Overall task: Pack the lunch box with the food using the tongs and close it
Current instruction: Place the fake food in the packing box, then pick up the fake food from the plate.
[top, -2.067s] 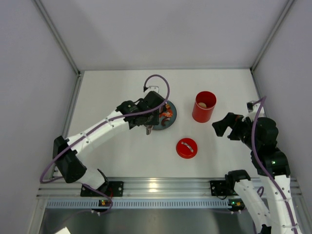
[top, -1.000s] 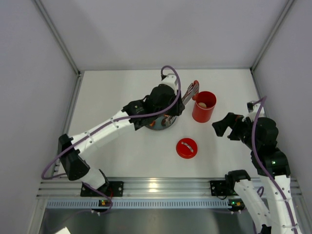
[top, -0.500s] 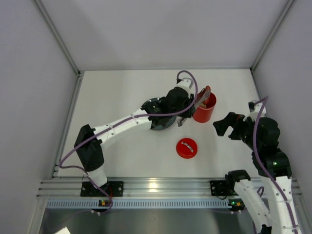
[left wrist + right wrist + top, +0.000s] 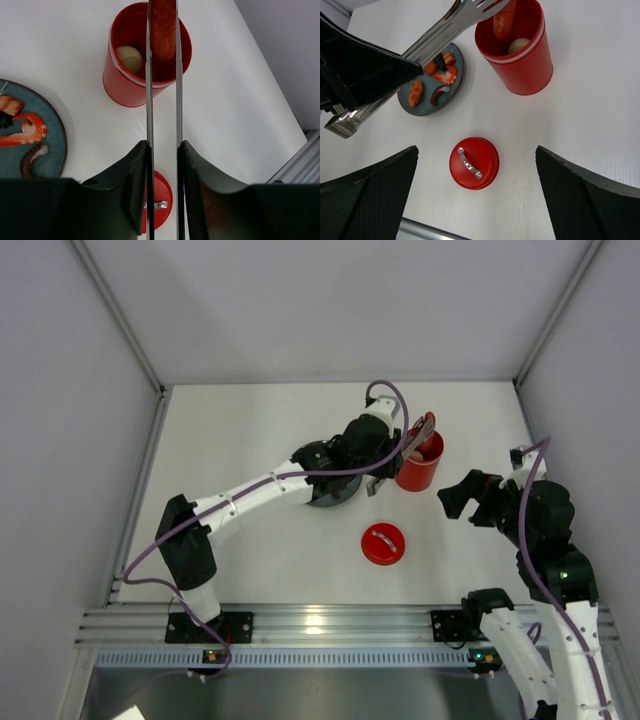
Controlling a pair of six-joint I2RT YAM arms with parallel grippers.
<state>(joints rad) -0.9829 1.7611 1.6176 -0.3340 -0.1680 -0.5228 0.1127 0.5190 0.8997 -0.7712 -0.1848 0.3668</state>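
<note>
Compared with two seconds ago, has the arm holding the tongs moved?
Yes. The left gripper swung right, from above the plate to the lunch box, which stayed put.

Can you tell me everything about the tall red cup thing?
The lunch box is a tall, round red container that looks like plastic, with fine ribs down its wall and a pale band just under the rim. It stands upright and open on the white table, beside the plate. A round beige piece lies inside. The tongs hold an orange-red piece at its mouth; whether they touch the rim is unclear. Its red lid lies apart on the table.
</note>
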